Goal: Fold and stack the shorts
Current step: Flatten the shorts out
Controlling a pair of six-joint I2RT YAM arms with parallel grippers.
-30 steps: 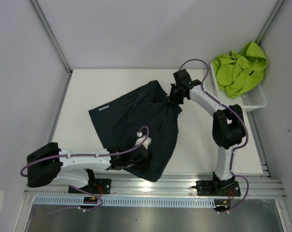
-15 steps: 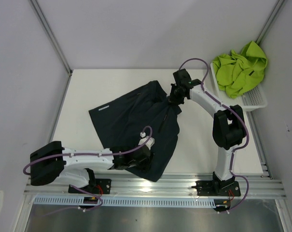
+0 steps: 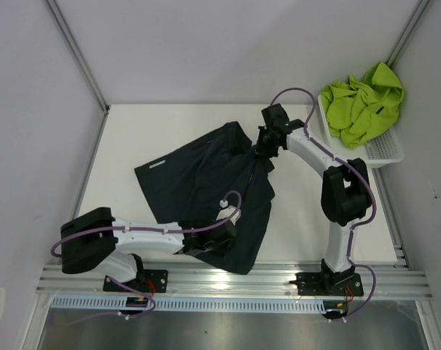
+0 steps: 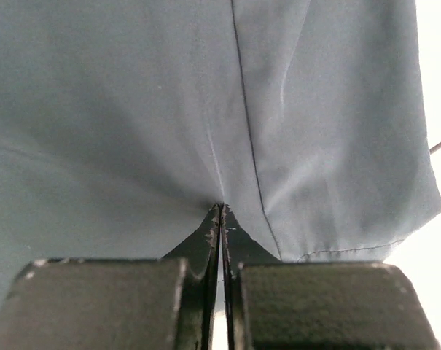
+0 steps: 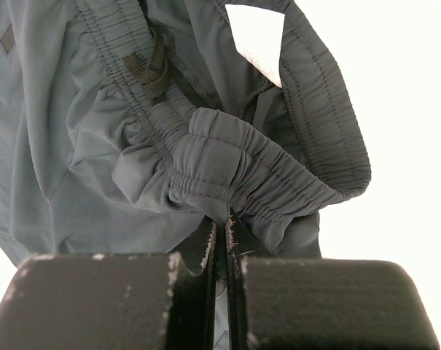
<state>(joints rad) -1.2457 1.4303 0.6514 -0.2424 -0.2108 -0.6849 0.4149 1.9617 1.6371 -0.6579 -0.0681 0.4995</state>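
Top view: dark shorts (image 3: 198, 182) lie spread on the white table (image 3: 125, 138). The left gripper (image 3: 221, 237) is at their near end and the right gripper (image 3: 264, 149) at their far end. Green shorts (image 3: 360, 106) sit heaped in the basket (image 3: 384, 152) at the far right corner.

Wrist views only: left jaws are clenched on a pinch of smooth fabric beside a seam (image 4: 246, 124). Right jaws are clenched on the gathered waistband (image 5: 235, 171), with the drawstring knot (image 5: 153, 73) just beyond.

The white tabletop (image 3: 133, 131) carries dark navy shorts (image 3: 198, 182) spread from its middle toward the near edge, and a mesh basket (image 3: 384, 151) (green shorts (image 3: 358, 106) heaped inside), seemingly perched at the far right corner.
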